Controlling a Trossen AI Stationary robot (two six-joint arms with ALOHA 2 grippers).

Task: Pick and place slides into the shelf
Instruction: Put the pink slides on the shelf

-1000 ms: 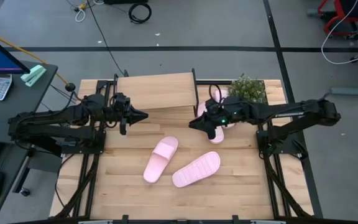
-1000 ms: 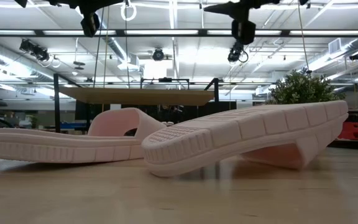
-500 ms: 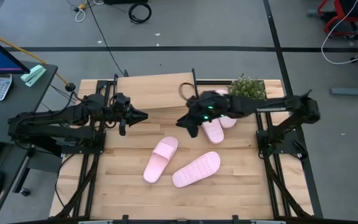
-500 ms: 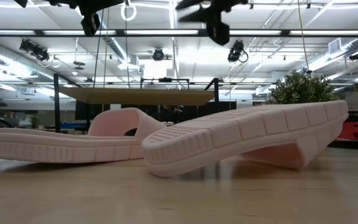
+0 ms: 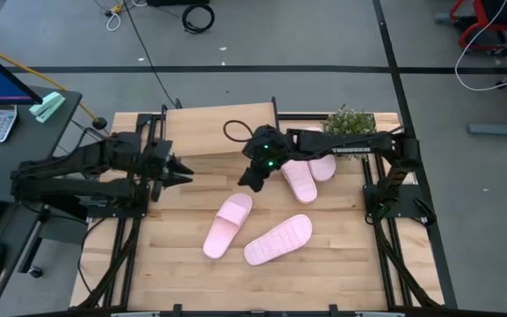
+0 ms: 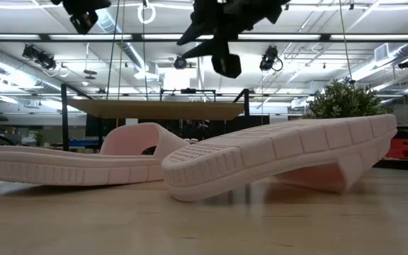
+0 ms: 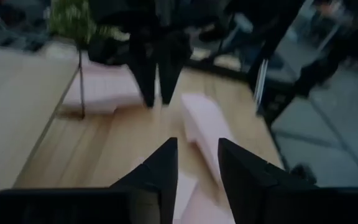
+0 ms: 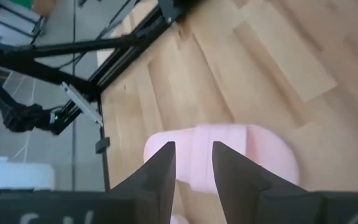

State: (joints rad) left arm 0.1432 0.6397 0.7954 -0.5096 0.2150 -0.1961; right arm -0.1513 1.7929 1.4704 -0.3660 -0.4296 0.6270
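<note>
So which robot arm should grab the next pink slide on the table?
Probably the right. Its hand is open and hangs just above the strap-up slide in the middle of the table, which shows low in its wrist view. The left hand waits farther off, near the shelf.

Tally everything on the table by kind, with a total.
Slides: 4
Shelf: 1
Plant: 1
Total: 6
</note>
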